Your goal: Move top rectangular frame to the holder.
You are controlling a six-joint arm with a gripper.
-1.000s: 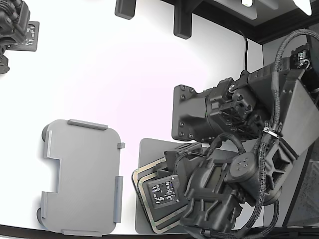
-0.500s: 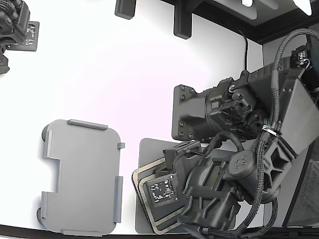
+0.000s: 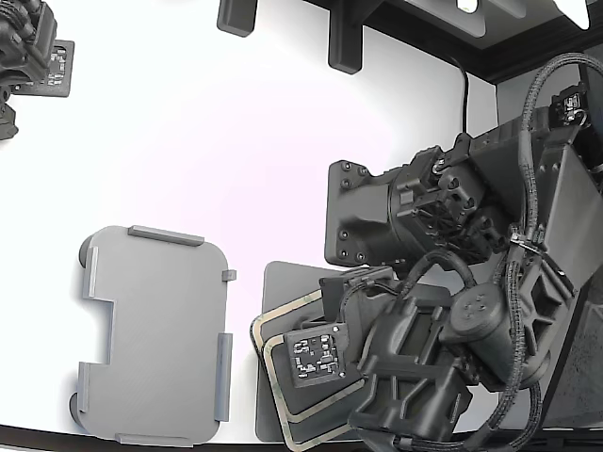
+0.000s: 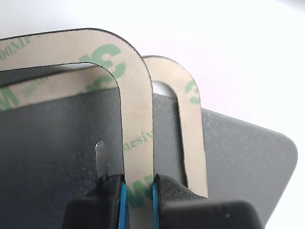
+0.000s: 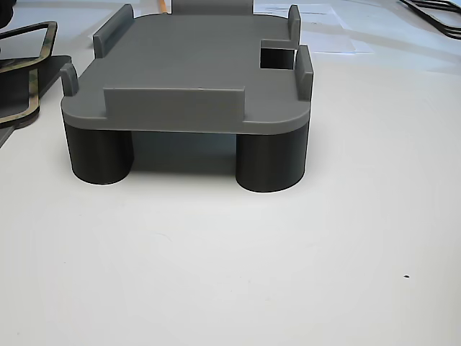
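Note:
The top rectangular frame (image 4: 136,114), thin, tan with green print, is pinched on one long side between my gripper's (image 4: 139,195) blue-padded fingers (image 4: 174,193). It sits skewed over the identical second frame (image 4: 193,138), which lies on the dark grey mat (image 4: 238,157). In the exterior view my gripper (image 3: 325,372) hangs over the held frame (image 3: 271,372) at the lower middle, its fingertips hidden by its own body. The empty light grey holder (image 3: 151,334) stands on the exterior view's left, apart from the frames. It also shows in the other view (image 5: 194,72).
The arm's bulky links (image 3: 424,226) and cables fill the exterior view's right. A second arm's black tool (image 3: 28,47) sits at the top left corner. Dark brackets (image 3: 344,38) stand at the table's far edge. The frames' edge (image 5: 29,79) shows beside the holder.
The arm has shifted toward the exterior view's lower right. The gripped frame still lies mostly over its twin, so two overlapping outlines show.

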